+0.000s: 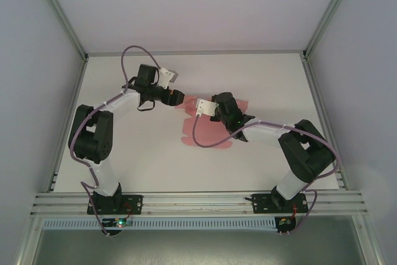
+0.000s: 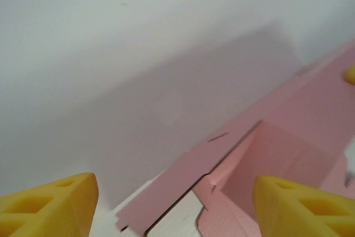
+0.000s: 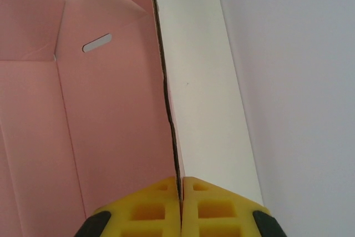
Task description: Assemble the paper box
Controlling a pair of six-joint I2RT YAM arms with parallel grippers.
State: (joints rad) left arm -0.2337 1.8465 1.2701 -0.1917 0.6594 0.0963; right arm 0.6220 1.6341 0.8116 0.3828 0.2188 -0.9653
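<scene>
Now right fingers (image 3: 150,209) pinch the creased pink paper box (image 3: 111,115); left fingers (image 2: 50,203) apart

Cannot see part of the paper box (image 1: 189,134) from above: buried under the right arm (image 1: 273,131), leaving most of the pink in view. Too small there to tell whether the left fingers (image 1: 178,97) touch the card. From the left wrist, clipped by the bottom edge at both yellow tips; sliced off too, at right and bottom, the pink sheet. From the right wrist, right fingers (image 3: 161,210) chopped off below; cannot follow the card past top, left and bottom, nor its edge once between the pressed-together pads.
</scene>
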